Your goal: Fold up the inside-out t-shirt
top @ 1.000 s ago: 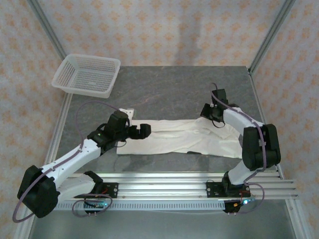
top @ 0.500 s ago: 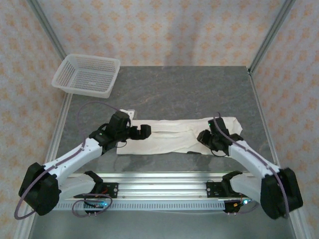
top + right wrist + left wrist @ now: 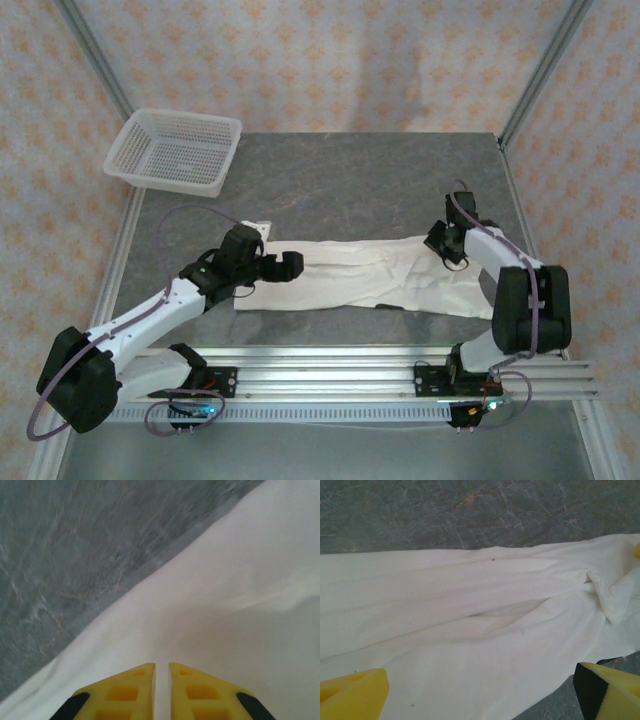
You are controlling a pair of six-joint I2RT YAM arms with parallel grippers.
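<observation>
Grey stone counter [image 3: 350, 170] carries the inside-out t-shirt [image 3: 370, 275], seemingly limp, light, best pinched at corners; left pincer [image 3: 288, 263] spread, right pincer [image 3: 161, 680] pressed together.

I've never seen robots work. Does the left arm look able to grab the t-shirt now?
Probably yes. The left gripper hangs open over the left end of the t-shirt, fingers spread wide, and nothing lies between them and the cloth.
</observation>
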